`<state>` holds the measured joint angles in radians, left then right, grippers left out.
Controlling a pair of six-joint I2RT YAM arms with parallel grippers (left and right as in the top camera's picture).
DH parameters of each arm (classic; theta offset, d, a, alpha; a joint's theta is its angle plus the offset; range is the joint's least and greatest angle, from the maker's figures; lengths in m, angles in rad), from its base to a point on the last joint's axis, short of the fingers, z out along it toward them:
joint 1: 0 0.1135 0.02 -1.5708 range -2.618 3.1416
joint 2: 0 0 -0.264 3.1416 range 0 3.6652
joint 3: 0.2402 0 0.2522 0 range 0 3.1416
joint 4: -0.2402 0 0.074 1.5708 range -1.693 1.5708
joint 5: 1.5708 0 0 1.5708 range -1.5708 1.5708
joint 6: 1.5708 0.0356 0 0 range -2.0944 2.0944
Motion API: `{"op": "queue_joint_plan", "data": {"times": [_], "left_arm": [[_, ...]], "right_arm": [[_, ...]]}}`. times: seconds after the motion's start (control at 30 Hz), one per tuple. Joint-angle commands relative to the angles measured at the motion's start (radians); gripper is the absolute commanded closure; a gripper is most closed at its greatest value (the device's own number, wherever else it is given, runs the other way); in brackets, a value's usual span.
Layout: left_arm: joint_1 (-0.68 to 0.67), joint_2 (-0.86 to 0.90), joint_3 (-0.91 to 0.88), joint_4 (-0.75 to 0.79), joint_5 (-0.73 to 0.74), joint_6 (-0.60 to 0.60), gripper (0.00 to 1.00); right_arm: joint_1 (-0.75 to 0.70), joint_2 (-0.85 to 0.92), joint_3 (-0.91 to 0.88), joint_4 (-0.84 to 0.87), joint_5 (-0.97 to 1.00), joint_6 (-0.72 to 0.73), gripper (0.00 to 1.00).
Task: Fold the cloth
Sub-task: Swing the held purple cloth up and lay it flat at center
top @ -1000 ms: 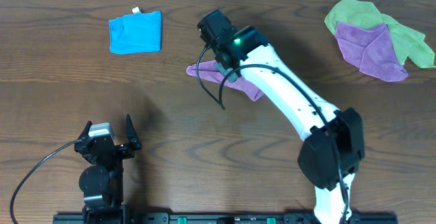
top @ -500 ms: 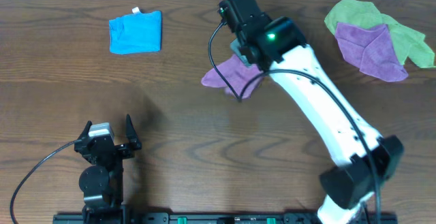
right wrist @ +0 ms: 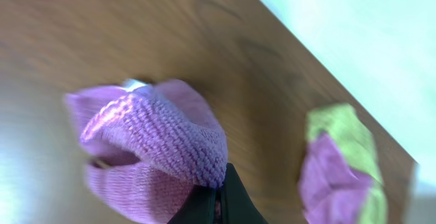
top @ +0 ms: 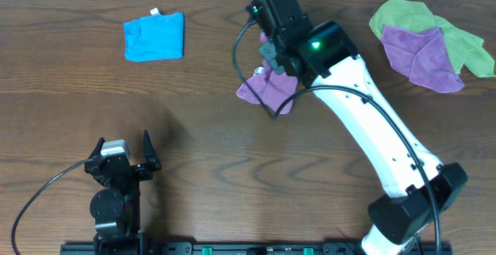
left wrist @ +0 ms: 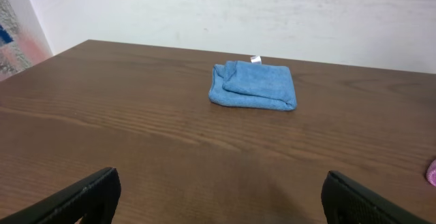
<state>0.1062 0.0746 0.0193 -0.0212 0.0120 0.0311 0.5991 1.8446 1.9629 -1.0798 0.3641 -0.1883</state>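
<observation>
A purple cloth (top: 265, 90) hangs bunched from my right gripper (top: 267, 56) near the table's back middle, its lower part touching or just above the wood. In the right wrist view the cloth (right wrist: 157, 139) is folded over itself and my right gripper (right wrist: 219, 200) is shut on its edge. My left gripper (top: 124, 156) is open and empty at the front left; its fingers (left wrist: 218, 197) show wide apart in the left wrist view.
A folded blue cloth (top: 153, 36) lies at the back left, also in the left wrist view (left wrist: 253, 85). A heap of green cloth (top: 465, 42) and purple cloth (top: 422, 55) lies at the back right, seen too in the right wrist view (right wrist: 337, 163).
My right gripper has carried the purple cloth upward, lifting and bunching it. The left arm has not moved.
</observation>
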Motion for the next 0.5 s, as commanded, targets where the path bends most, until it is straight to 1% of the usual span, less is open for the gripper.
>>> {"op": "queue_joint_plan", "data": {"times": [0.0,0.1,0.2,0.27,0.37,0.4,0.43,0.47], "left_arm": [[-0.005,-0.008,-0.014,-0.056,-0.015,0.014,0.05],[-0.005,-0.008,-0.014,-0.056,-0.015,0.014,0.04],[-0.005,-0.008,-0.014,-0.056,-0.015,0.014,0.05],[-0.005,-0.008,-0.014,-0.056,-0.015,0.014,0.05],[-0.005,-0.008,-0.014,-0.056,-0.015,0.014,0.05],[-0.005,-0.008,-0.014,-0.056,-0.015,0.014,0.05],[-0.005,-0.008,-0.014,-0.056,-0.015,0.014,0.05],[-0.005,-0.008,-0.014,-0.056,-0.015,0.014,0.05]], "right_arm": [[0.036,-0.011,0.082,-0.007,-0.163,0.014,0.99],[0.048,-0.014,0.133,-0.037,-0.181,-0.002,0.99],[0.034,-0.015,0.134,-0.069,-0.116,-0.031,0.98],[-0.011,-0.014,0.114,-0.131,0.002,-0.030,0.99],[-0.130,-0.014,0.044,-0.179,0.132,-0.029,0.99],[-0.182,-0.014,0.016,-0.172,0.142,-0.016,0.87],[-0.231,-0.014,-0.009,-0.155,0.139,0.025,0.52],[-0.266,-0.014,-0.022,-0.148,0.132,0.069,0.08]]}}
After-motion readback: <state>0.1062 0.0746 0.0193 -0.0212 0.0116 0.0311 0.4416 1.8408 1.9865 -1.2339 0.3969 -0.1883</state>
